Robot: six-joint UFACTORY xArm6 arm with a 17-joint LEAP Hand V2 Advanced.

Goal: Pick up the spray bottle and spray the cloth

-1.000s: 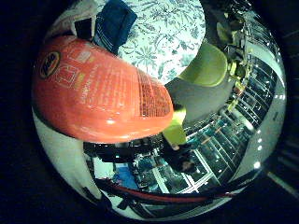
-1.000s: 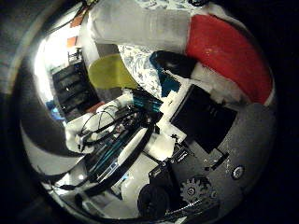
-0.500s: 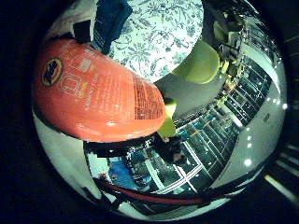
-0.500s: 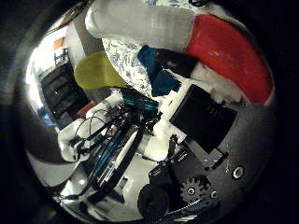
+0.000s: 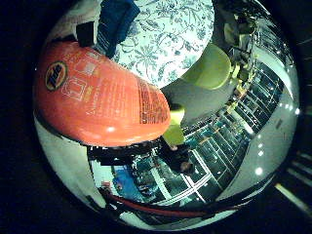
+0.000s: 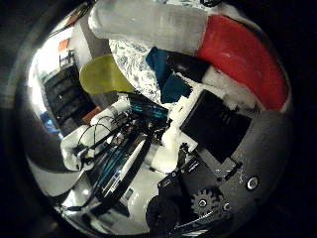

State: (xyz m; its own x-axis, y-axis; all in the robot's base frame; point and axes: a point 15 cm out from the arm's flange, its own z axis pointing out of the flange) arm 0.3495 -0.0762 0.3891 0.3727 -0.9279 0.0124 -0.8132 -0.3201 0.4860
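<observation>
One orange spray bottle (image 5: 97,102), printed label, in curled hand (image 6: 208,124)

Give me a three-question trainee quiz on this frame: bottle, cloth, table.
1. True or false: the orange spray bottle fills much of the little finger side palm view, so it is close to the palm.
2. What does the blue cloth lie on? A) a bare wooden floor B) the floral-patterned table C) the yellow-green chair
3. Fill in: in the thumb side view, the bottle's upper part next to its red body is ____ in colour.

Key
1. True.
2. B. The cloth lies on the patterned table top, beside the bottle in view.
3. White. The right hand shows as black and white parts beside the bottle.
</observation>
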